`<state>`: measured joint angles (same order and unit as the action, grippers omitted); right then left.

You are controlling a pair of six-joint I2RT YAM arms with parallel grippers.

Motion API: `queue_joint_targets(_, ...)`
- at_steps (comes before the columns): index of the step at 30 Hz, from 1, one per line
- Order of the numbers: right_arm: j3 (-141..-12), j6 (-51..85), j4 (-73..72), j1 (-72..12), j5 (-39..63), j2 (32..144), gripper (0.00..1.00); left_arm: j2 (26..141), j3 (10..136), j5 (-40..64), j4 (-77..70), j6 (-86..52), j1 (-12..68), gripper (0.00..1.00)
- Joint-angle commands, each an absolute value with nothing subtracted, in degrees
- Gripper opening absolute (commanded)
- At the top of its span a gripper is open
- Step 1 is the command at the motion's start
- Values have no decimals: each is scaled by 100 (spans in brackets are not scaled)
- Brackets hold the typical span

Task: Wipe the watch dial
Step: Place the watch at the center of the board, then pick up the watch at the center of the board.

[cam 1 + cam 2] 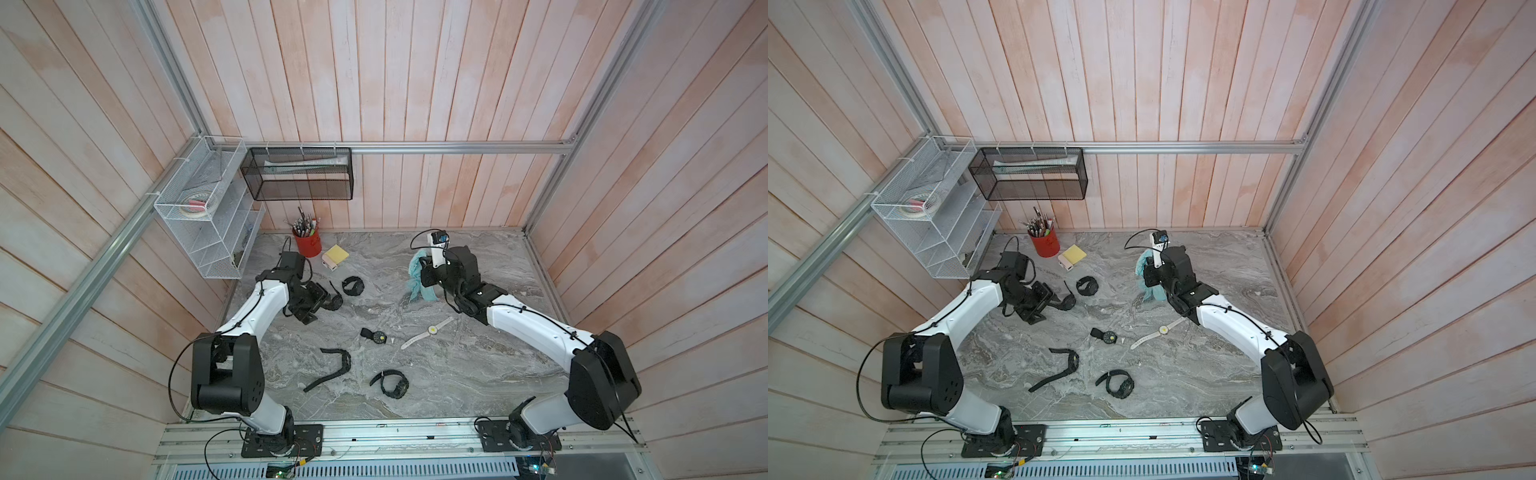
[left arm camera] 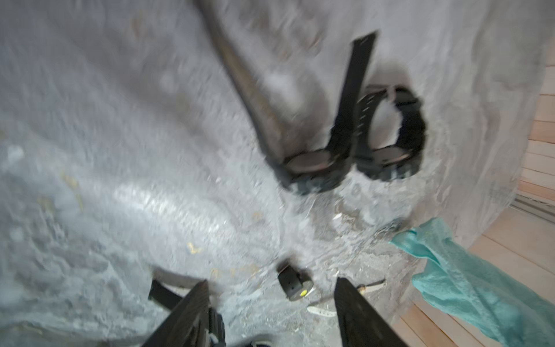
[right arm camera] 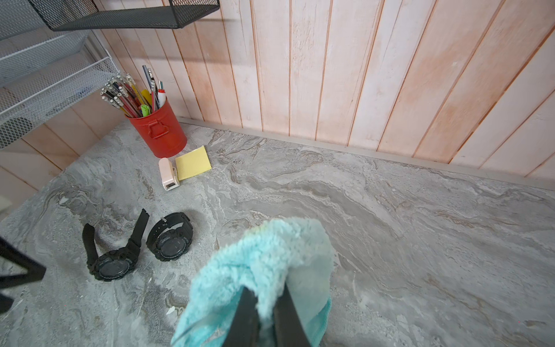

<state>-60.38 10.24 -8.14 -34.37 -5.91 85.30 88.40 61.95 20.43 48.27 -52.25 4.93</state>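
The open-strap watch [image 3: 112, 264] lies dial up on the grey marbled bench [image 3: 390, 240], toward the far left side, its two black straps splayed away from the case. Just beside it sits a buckled watch [image 3: 171, 237], also black and dial up; the two cases are close, but the frames do not show whether they touch.

The left tool [image 2: 271, 282] stands near the open-strap watch without touching it, its fingers spread wide over bare bench. The right tool [image 3: 265, 300] is well apart to the right, clamped on a fluffy teal cloth [image 3: 264, 258] that bunches above the fingers and hangs below them.

Behind the two watches, by the plank wall, are a red tin of pens [image 3: 159, 132], a yellow note pad [image 3: 193, 163] and a small pale stapler [image 3: 168, 177]. Nearer the arm bases, in a top view, lie a white watch [image 1: 428, 332], a small black strapped watch and two more black watches [image 1: 392, 383].
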Motion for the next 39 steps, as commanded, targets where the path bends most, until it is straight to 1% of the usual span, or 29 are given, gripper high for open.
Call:
queue_joint_targets(1, -6108, 975, -1001, -3479, -486, 8504, 0, 8726, 5915, 2327, 4808, -5713, 863, 68)
queue_joint_targets(4, -6021, 950, -1040, -3478, -497, 8449, 0, 8786, 5852, 2169, 5102, -5837, 1210, 67)
queue_joint_targets(9, -5947, 879, -1063, -3476, -544, 8367, 0, 8767, 5643, 1914, 5387, -6006, 1251, 65)
queue_joint_targets(18, -5852, 820, -1110, -3465, -578, 8336, 0, 8807, 5201, 2036, 5213, -6446, 1424, 64)
queue_joint_targets(23, -5833, 817, -1135, -3469, -563, 8341, 0, 9110, 5255, 2255, 5027, -6491, 1580, 62)
queue_joint_targets(28, -5765, 809, -1220, -3445, -573, 8350, 0, 9449, 5315, 2299, 5000, -6402, 1621, 57)
queue_joint_targets(32, -5711, 792, -1241, -3421, -556, 8332, 0, 9571, 5335, 2303, 4931, -6389, 1643, 51)
queue_joint_targets(34, -5681, 782, -1251, -3406, -556, 8319, 0, 9597, 5291, 2341, 4863, -6415, 1648, 47)
queue_joint_targets(38, -5643, 800, -1278, -3375, -515, 8322, 0, 9641, 5205, 2424, 4688, -6442, 1661, 33)
queue_joint_targets(39, -5640, 808, -1278, -3363, -505, 8323, 0, 9658, 5190, 2457, 4651, -6435, 1658, 32)
